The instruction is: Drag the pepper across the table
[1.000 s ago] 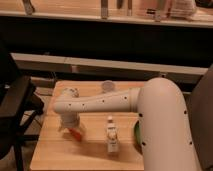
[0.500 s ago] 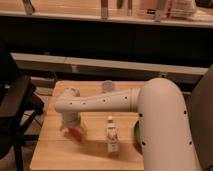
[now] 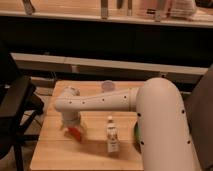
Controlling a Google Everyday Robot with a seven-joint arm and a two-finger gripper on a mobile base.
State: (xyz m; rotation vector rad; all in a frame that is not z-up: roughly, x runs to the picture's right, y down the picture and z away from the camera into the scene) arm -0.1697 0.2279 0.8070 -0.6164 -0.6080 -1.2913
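Note:
The pepper (image 3: pixel 75 132), a small orange-red chili, lies on the left part of the light wooden table (image 3: pixel 55 150). My gripper (image 3: pixel 73 128) points down right over it at the end of the white arm that reaches in from the right. Its fingers stand open on either side of the pepper, whose upper part they hide. I cannot tell whether they touch it.
A white-labelled bottle (image 3: pixel 111 135) stands upright just right of the pepper. A small pale cup (image 3: pixel 107 86) sits near the table's far edge. Something green (image 3: pixel 135 133) peeks out behind the arm's big shoulder. A dark chair (image 3: pixel 15 110) stands at the table's left side.
The gripper has crept slightly toward the table's front and right, and the pepper under it has stayed in place.

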